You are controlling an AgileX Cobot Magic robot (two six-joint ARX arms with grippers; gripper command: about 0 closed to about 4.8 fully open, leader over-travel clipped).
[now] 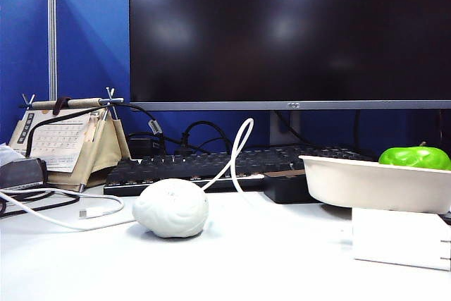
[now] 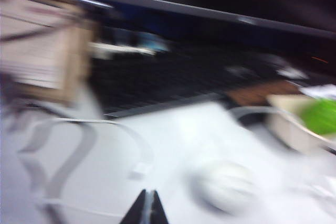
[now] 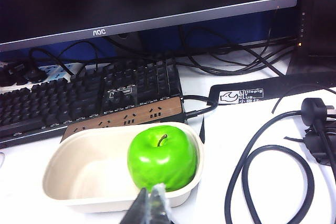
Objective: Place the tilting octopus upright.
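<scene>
**White lump on the desk, both hands pressed together**

A rounded white object lies on the white desk in front of the keyboard, a white cable arcing behind it. Its surface looks faintly grooved; no eyes or tentacles can be made out, so whether this is the octopus cannot be told. The left wrist view is heavily blurred: the left hand shows only its dark tips, pressed together, near that white lump. The right hand, also pressed together and cut off by the frame edge, hangs just before a beige tray holding a green apple.
</scene>
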